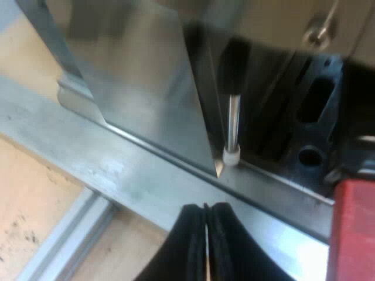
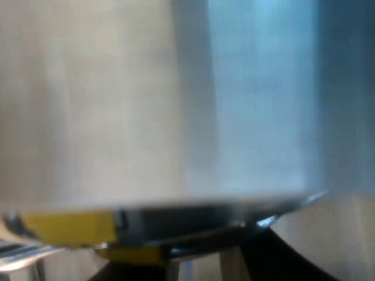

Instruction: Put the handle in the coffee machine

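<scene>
Nothing legible here, folks. The espresso machine [image 1: 135,88] shows bare steel, with no brand, number or sign to make out. Over in the right wrist view, the yellow patch [image 2: 67,227] carries no letters that can be read.

Our left jaws are two black fingers [image 1: 188,246], broad at the base and tapering to rounded tips. Their outer faces look smooth and matte, and a narrow lined strip runs along each inner edge.
</scene>
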You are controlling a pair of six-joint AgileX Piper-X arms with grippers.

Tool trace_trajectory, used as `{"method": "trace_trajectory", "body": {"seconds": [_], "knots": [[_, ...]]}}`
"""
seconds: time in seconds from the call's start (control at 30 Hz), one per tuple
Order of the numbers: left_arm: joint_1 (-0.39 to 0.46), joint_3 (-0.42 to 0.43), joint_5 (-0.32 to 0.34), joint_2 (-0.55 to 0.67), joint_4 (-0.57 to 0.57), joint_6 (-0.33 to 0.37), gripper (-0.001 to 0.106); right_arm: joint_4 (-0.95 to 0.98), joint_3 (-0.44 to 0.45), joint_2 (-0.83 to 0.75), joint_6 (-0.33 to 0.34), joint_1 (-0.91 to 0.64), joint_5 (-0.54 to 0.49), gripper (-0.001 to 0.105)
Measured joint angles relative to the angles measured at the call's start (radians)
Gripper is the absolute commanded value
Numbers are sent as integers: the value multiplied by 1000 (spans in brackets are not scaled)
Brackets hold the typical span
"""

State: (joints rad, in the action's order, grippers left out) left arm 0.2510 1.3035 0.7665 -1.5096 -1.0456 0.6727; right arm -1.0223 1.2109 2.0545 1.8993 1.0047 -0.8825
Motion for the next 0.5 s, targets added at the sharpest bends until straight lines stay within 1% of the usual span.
{"method": "trace_trajectory", "body": {"seconds": [0.03,0.1,0.2,0.37,0.5], "knots": [[-15,0,-29,-13,0,0,0,0,0,0,0,0,0,20],[-35,0,-59,-25,0,0,0,0,0,0,0,0,0,20],[-61,0,-86,-41,-8,0,0,-2,0,0,0,0,0,20],[-76,0,-100,-45,-38,-8,0,-5,0,0,0,0,0,20],[-76,0,-100,-45,-87,-33,0,-5,0,0,1,0,0,20]]}}
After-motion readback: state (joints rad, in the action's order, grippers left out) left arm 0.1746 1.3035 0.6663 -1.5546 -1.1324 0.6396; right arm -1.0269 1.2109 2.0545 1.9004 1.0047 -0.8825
